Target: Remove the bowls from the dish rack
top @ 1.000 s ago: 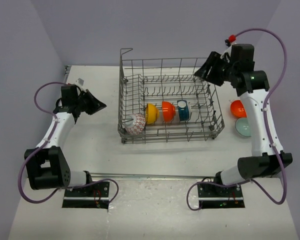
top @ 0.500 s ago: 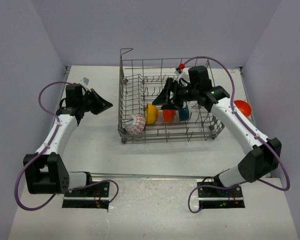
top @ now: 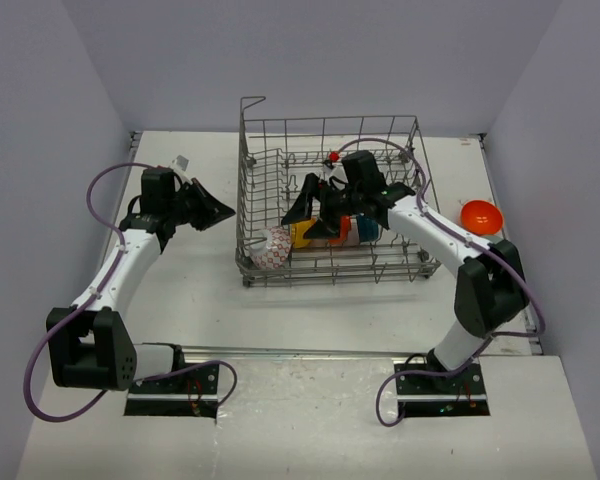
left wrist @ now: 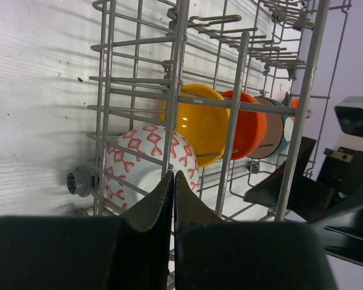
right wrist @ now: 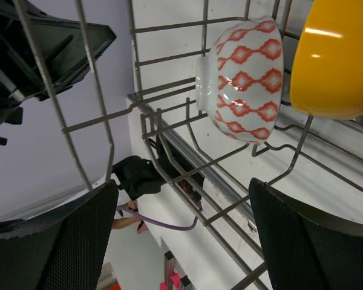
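White table with grey dish rack at centre, orange bowl to its right.

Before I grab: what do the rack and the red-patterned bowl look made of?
Dish rack: grey metal wire, apparently bare or thinly coated; thin rods with a dull sheen. Red-patterned bowl: probably glazed ceramic, possibly melamine; smooth white surface with glossy highlights.

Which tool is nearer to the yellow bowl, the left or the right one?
Right. The right tool is inside the dish rack, open, close over the yellow bowl. The left tool is outside the rack's left wall, shut.
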